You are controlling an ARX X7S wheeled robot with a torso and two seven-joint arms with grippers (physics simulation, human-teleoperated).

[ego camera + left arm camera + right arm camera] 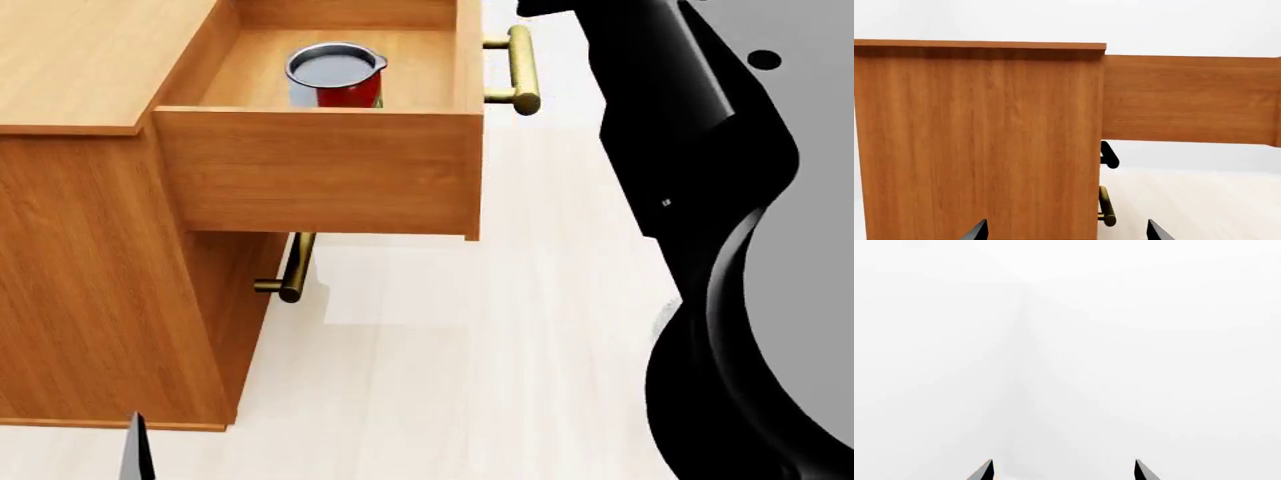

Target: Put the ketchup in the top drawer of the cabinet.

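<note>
The ketchup [336, 78], a red tin with a silver top, stands upright inside the top drawer [320, 170], which is pulled out of the cabinet [80, 60]. The drawer's brass handle [521, 68] points away from the cabinet. In the left wrist view the cabinet side [981, 140] fills the frame, with the drawer [1187, 100] sticking out. My left gripper [1066, 232] is open and empty, facing the cabinet side; one fingertip [135, 450] shows low in the head view. My right gripper [1063, 471] is open and empty, facing blank white space.
The lower drawer's brass handle [291, 270] sticks out under the open drawer and also shows in the left wrist view [1105, 206]. My right arm [721, 240] is a large black shape at the right. Pale floor [454, 380] lies below.
</note>
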